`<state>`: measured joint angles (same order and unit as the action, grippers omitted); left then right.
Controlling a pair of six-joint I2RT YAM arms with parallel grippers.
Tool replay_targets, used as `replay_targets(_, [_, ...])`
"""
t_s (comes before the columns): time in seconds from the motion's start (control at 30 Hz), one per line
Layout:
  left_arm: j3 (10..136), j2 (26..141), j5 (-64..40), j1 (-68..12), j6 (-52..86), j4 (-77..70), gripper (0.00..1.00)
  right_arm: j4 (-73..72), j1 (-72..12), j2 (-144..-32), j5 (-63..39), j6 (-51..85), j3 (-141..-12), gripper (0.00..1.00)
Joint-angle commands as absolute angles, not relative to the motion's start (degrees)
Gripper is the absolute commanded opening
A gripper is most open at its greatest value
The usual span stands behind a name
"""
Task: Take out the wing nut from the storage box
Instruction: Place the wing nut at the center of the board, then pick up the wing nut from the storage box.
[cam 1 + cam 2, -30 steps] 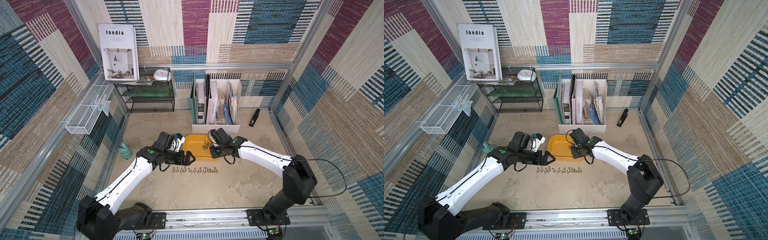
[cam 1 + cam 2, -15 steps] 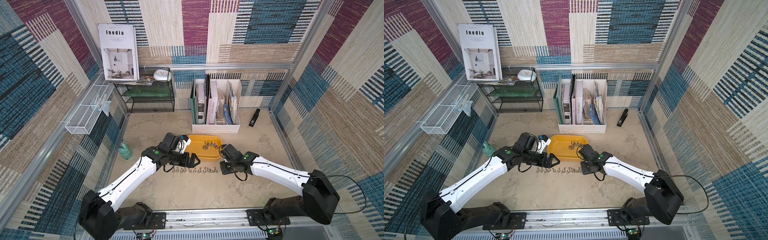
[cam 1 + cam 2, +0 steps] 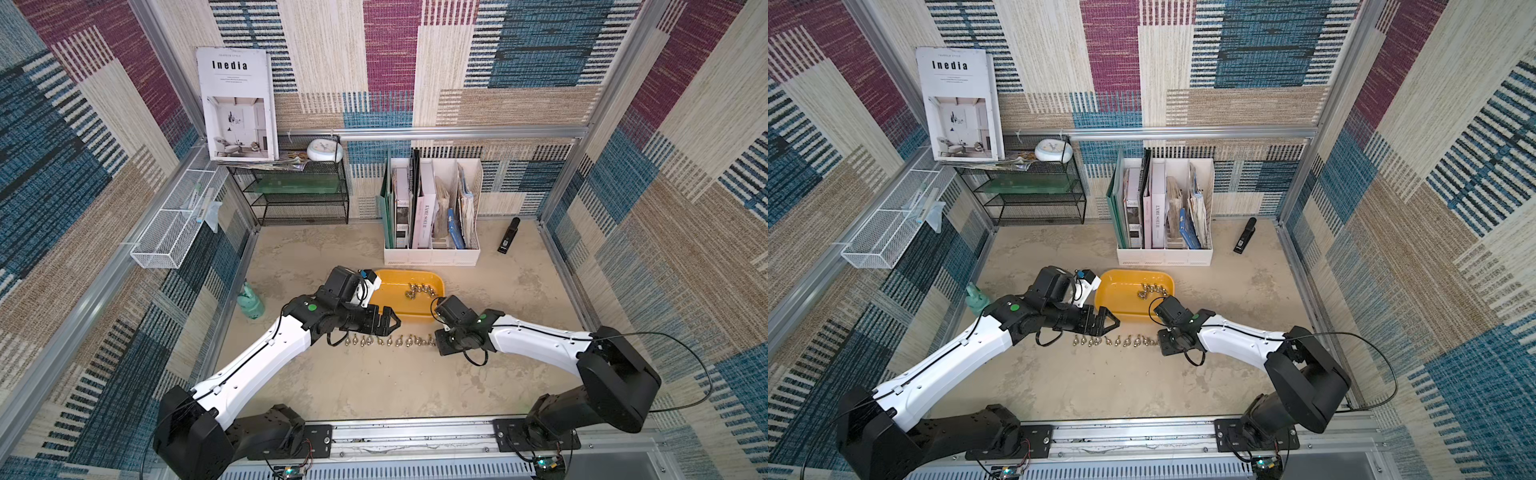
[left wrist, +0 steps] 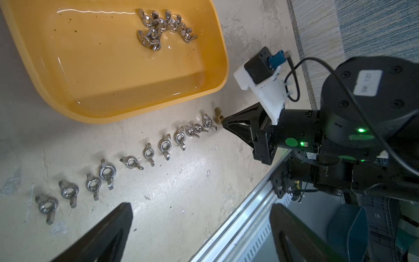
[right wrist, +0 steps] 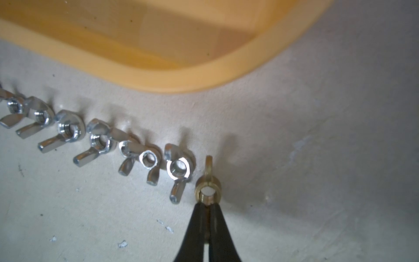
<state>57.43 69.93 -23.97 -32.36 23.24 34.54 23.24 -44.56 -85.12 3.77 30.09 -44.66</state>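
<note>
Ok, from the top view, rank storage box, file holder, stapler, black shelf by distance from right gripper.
1. Storage box, just behind the right gripper.
2. File holder, centre back.
3. Stapler, back right.
4. Black shelf, back left corner.

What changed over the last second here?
The right gripper, shut on a brass wing nut, carried it out of the storage box to the end of the row of wing nuts. The left gripper stayed open near the box; the row is unchanged.
</note>
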Motion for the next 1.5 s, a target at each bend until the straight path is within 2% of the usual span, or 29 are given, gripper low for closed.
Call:
replay_targets(0.0, [57.3, 69.5, -23.3, -32.4, 23.1, 35.6, 0.99, 21.8, -44.6, -85.9, 3.3, 29.5, -44.9, 0.00])
replay_targets(0.17, [57.3, 69.6, -23.1, -32.3, 22.9, 35.5, 0.99, 21.9, -44.5, -86.3, 3.6, 29.4, -44.4, 0.02])
replay_targets(0.2, [57.3, 69.8, -23.2, -32.3, 22.9, 35.5, 0.99, 22.0, -44.6, -86.3, 3.8, 29.5, -44.4, 0.12])
replay_targets(0.27, [57.4, 70.0, -23.3, -32.3, 22.8, 35.4, 0.99, 22.1, -44.6, -86.1, 3.9, 29.6, -44.4, 0.17])
replay_targets(0.33, [57.5, 70.2, -23.4, -32.4, 22.7, 35.2, 0.99, 22.5, -44.5, -85.7, 4.3, 29.7, -44.4, 0.27])
replay_targets(0.43, [57.8, 70.7, -23.3, -32.4, 22.6, 34.9, 0.99, 23.5, -44.6, -84.9, 4.7, 30.0, -44.9, 0.35])
replay_targets(0.57, [58.4, 71.7, -23.2, -32.4, 22.3, 34.7, 0.99, 25.9, -44.6, -82.8, 6.7, 29.6, -47.2, 0.44])
replay_targets(0.77, [59.5, 73.1, -21.8, -32.3, 22.1, 34.4, 0.99, 29.6, -44.6, -82.8, 11.8, 28.8, -54.0, 0.49])
replay_targets(0.9, [60.1, 73.9, -20.3, -32.3, 22.4, 34.2, 0.99, 29.8, -43.5, -85.8, 12.8, 26.4, -59.9, 0.59])
replay_targets(1.47, [62.8, 77.1, -18.7, -29.3, 20.4, 35.6, 0.99, 28.1, -39.7, -107.3, 6.1, 17.3, -78.6, 0.56])
